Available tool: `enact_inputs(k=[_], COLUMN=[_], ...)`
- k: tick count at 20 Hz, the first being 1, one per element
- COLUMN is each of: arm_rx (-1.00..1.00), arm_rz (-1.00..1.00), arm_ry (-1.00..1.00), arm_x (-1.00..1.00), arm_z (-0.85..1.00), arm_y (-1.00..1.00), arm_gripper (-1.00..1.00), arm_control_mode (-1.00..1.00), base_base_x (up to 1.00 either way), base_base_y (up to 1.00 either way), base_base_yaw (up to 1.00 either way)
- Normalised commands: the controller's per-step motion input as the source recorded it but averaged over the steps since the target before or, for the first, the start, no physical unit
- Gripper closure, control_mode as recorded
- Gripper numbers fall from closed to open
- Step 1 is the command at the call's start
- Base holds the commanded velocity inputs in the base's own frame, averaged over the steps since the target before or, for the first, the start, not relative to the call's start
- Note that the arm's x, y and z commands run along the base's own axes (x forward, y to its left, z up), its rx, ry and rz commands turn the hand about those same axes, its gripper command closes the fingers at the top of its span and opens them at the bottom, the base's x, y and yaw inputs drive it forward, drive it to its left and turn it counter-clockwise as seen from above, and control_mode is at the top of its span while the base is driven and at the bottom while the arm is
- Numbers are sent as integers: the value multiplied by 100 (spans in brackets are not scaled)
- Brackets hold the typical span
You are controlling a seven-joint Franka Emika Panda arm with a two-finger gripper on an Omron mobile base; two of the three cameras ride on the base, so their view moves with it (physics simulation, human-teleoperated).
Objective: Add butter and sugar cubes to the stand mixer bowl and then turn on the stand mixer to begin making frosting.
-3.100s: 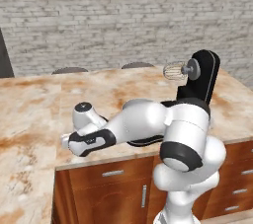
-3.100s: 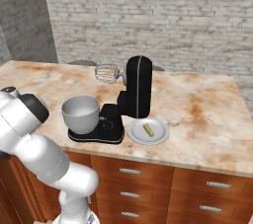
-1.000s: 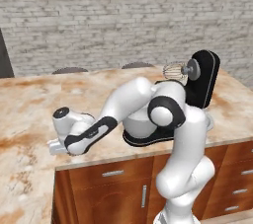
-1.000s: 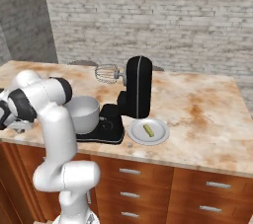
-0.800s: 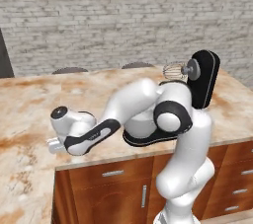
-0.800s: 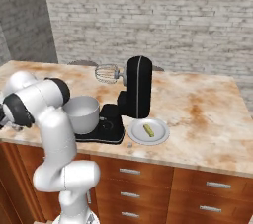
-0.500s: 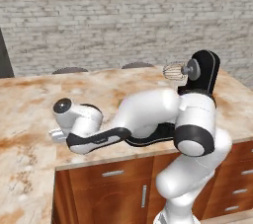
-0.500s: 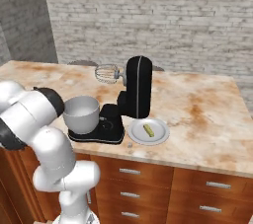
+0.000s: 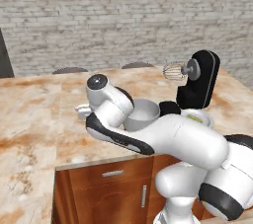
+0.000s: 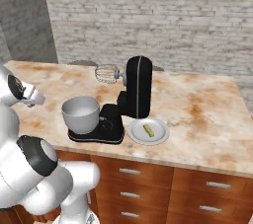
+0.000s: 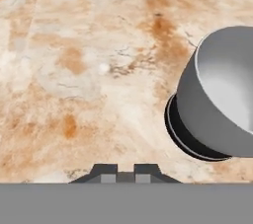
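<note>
- The tool [image 11: 125,172] hovers over bare surface [image 11: 74,70] left of the stand mixer bowl [image 10: 80,113]; its tips look nearly together, holding a sugar cube.
- The butter [image 10: 148,130] lies on the white plate [image 10: 160,137], well right of the tool, beyond the stand mixer [image 10: 134,94], long axis running near-to-far.

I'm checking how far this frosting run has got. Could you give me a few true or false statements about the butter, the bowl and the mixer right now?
1. The butter lies on the white plate. True.
2. The stand mixer bowl already holds the butter. False: it looks empty.
3. The stand mixer has its head tilted up, whisk clear of the bowl. True.
4. The gripper grips the butter. False: its tips hold a sugar cube, above bare counter.
</note>
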Motion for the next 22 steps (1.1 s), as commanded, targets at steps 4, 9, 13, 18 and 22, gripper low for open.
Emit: enact_inputs(k=[4,9,13,18,22], arm_rx=[0,0,-1,-2,0], arm_rz=[-1,0,-1,0,0], arm_ry=[-4,0,1,2,2], arm_x=[0,8,29,41,30], arm_z=[66,24,0,-2,-8], arm_y=[-96,-76,-64,-35,-22], arm_gripper=[100,100,100,100,100], arm_control_mode=[-100,-100,-100,-100,-100], base_base_x=[0,0,0,0,0], base_base_y=[0,0,0,0,0], base_base_yaw=[0,0,0,0,0])
